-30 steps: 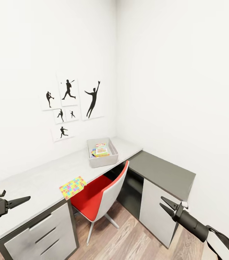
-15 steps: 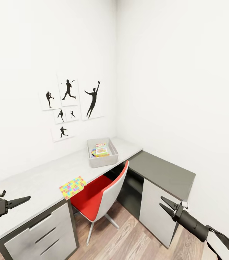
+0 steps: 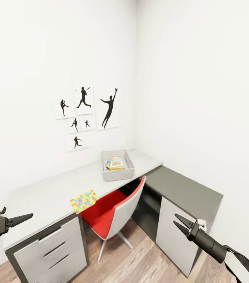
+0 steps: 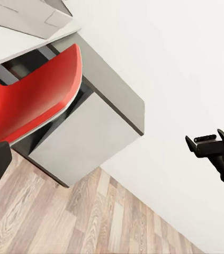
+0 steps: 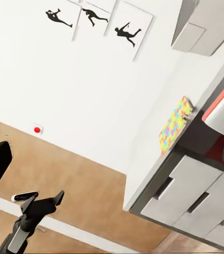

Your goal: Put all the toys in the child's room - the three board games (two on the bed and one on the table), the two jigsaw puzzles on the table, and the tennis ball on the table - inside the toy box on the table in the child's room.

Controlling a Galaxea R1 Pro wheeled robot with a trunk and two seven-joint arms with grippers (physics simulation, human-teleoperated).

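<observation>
At the lower left edge of the head view the left gripper points right, its fingers spread apart and holding nothing. Above and right of it runs the table, a long light-grey top with pale drawers below. One jigsaw puzzle lies flat at the table's front edge, left of centre in the frame. Silhouette posters hang on the white wall above. Near the middle of the frame the toy box sits on the table's far end, with colourful flat toys inside it. Below it a red chair is tucked under the table. A dark side cabinet fills the right. At lower right the right gripper hangs with its fingers spread apart, empty.
</observation>
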